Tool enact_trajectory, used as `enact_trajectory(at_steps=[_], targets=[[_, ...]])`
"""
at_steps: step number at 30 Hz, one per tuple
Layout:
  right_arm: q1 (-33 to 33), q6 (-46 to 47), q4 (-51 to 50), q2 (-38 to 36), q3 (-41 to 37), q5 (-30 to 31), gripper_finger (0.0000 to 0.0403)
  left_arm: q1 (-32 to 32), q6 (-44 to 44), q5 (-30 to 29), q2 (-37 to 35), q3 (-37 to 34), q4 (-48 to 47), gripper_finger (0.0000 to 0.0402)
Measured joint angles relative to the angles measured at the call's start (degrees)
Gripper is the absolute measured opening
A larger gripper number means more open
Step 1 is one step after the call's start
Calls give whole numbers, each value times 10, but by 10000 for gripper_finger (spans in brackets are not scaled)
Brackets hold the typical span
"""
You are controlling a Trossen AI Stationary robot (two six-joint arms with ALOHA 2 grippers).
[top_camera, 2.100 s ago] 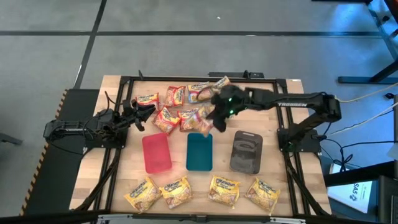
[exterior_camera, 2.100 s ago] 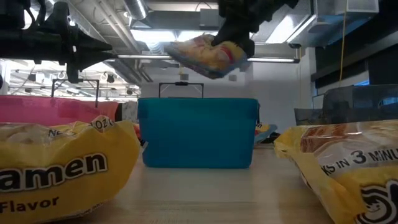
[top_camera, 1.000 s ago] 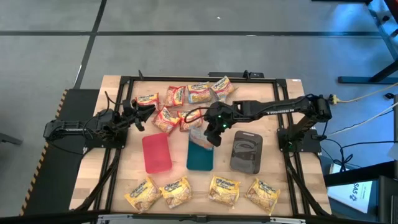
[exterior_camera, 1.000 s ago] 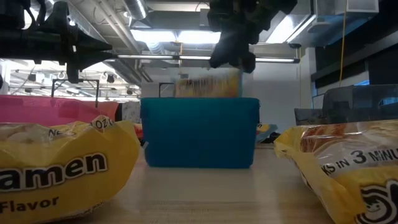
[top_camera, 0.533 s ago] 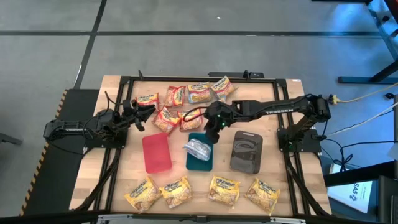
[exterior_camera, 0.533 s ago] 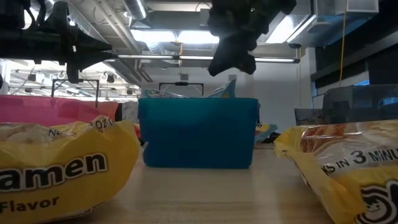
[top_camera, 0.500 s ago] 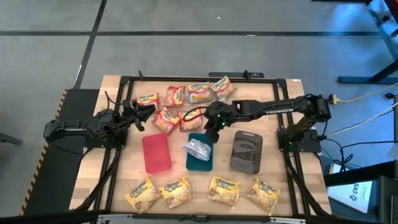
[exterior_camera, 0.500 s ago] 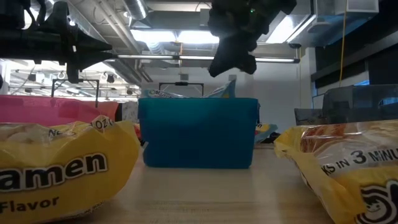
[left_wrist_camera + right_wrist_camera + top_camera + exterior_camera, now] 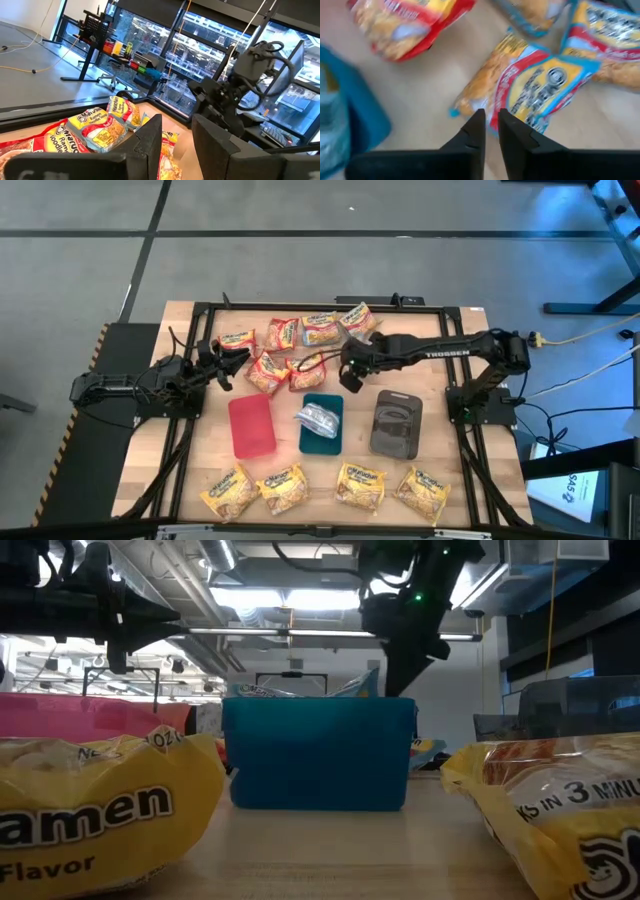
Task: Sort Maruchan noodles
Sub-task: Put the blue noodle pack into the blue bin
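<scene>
From above, the teal tray (image 9: 321, 423) stands mid-table between a red tray (image 9: 251, 426) and a dark grey tray (image 9: 397, 423). One packet (image 9: 320, 418) lies in the teal tray. The unsorted pile (image 9: 290, 345) sits just beyond the teal tray; four yellow packets (image 9: 325, 488) line the table edge on its other side. The right gripper (image 9: 351, 371) hangs between teal tray and pile, carrying nothing. The left gripper (image 9: 228, 364) waits beyond the red tray, beside the pile.

From table height, the packet's crinkled edge (image 9: 350, 687) pokes above the teal tray's wall.

The left wrist camera shows its fingers (image 9: 150, 137) apart and empty.

The right wrist camera shows its fingers (image 9: 476, 132) nearly together, nothing between them, over a blue-edged packet (image 9: 530, 90).

Judgement: one drop-off is complete; the next move calls for opening wider and descending squarely on that blue-edged packet.
</scene>
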Motion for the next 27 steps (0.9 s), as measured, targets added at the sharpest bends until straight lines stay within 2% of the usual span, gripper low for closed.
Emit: enact_trajectory(at_steps=[8, 14, 19, 24, 27], targets=[[-30, 1, 2, 0, 0, 74, 164, 0, -1, 0, 0, 0, 0, 102], [-62, 89, -5, 0, -11, 30, 213, 0, -1, 0, 0, 0, 0, 102], [-98, 174, 7, 0, -60, -49, 229, 0, -1, 0, 0, 0, 0, 102], [-119, 203, 78, 0, -104, -96, 225, 0, -1, 0, 0, 0, 0, 102], [-121, 207, 111, 0, -112, -96, 220, 0, -1, 0, 0, 0, 0, 102]])
